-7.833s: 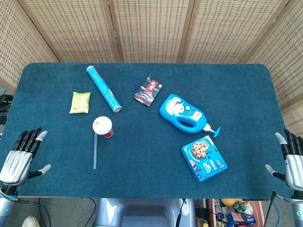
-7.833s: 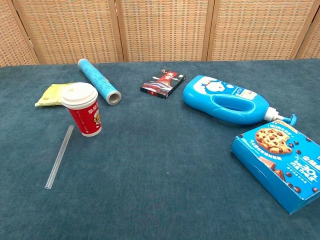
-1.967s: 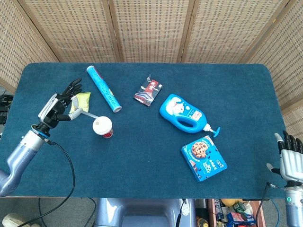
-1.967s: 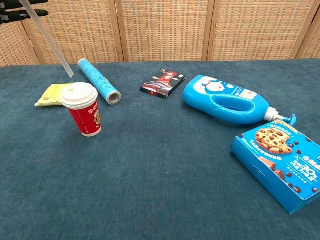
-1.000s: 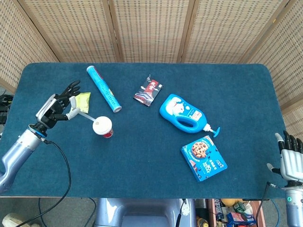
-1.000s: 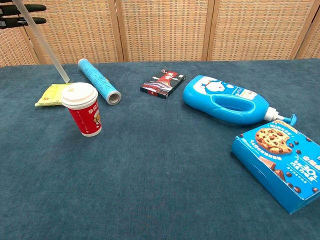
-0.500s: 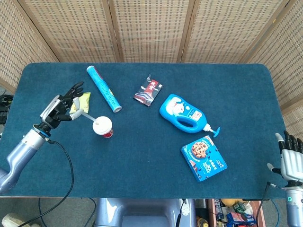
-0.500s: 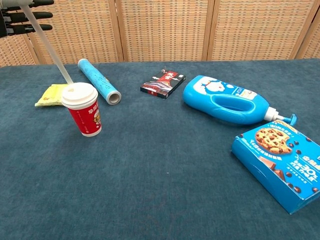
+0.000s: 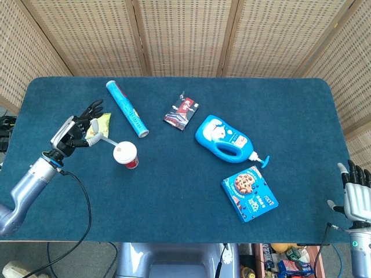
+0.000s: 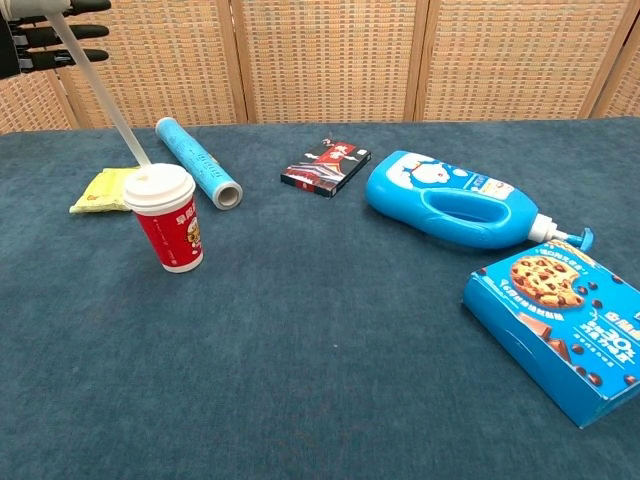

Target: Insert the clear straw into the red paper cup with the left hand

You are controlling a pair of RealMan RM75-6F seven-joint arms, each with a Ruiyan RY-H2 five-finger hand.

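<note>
The red paper cup [image 9: 127, 156] [image 10: 168, 226] with a white lid stands upright on the left half of the blue table. My left hand [image 9: 77, 131] [image 10: 40, 30] hovers up and to the left of it, pinching the clear straw [image 9: 105, 139] [image 10: 102, 92]. The straw slants down to the right, and its lower end sits at the back left rim of the lid; whether it has entered the lid hole I cannot tell. My right hand [image 9: 357, 194] rests off the table's right front corner, fingers apart and holding nothing.
A yellow snack packet [image 9: 102, 123] [image 10: 105, 188] lies under the left hand. A blue foil roll [image 9: 126, 108] [image 10: 197, 162], a dark card box [image 9: 182, 110], a blue pump bottle [image 9: 225, 138] and a cookie box [image 9: 250, 193] lie further right.
My left hand has lifted the straw from the table, bringing its lower end onto the lid's rim. The right hand has moved a little lower.
</note>
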